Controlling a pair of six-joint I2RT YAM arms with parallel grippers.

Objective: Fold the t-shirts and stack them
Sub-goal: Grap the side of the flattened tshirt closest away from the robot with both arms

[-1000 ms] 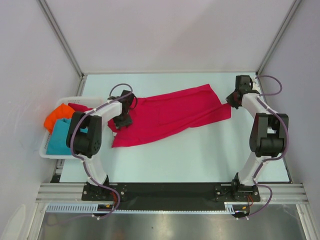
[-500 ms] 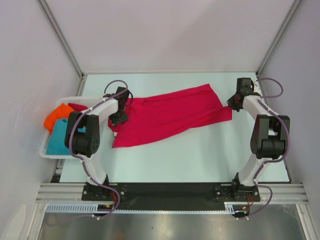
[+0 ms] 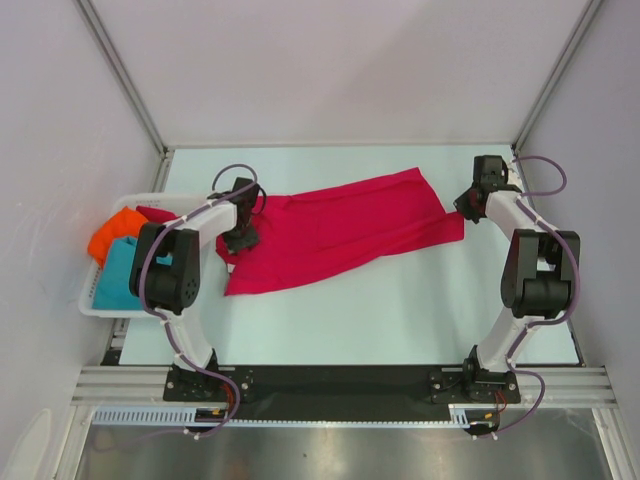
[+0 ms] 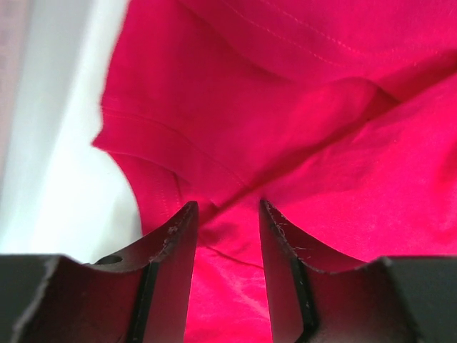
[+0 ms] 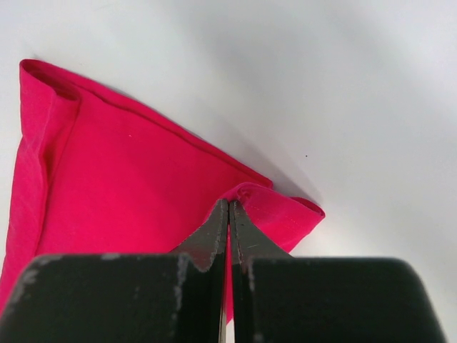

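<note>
Red t-shirt [image 3: 340, 230] lies spread and wrinkled on the counter [image 3: 400, 310], slanting from near left to far right. Right fingers [image 3: 468, 203] together, clamped on its right corner; hem bunches at the tips. Left fingers [image 3: 241, 238] apart over the shirt's left edge, nothing pinched. Orange t-shirt [image 3: 112, 232] and teal t-shirt [image 3: 118, 275] sit in the white basket [image 3: 100, 310] at left.

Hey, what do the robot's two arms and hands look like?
Both arms, left arm and right arm, have white links with black joint housings and looping purple-grey cables. The left hand and right hand have dark, tapered fingers.
</note>
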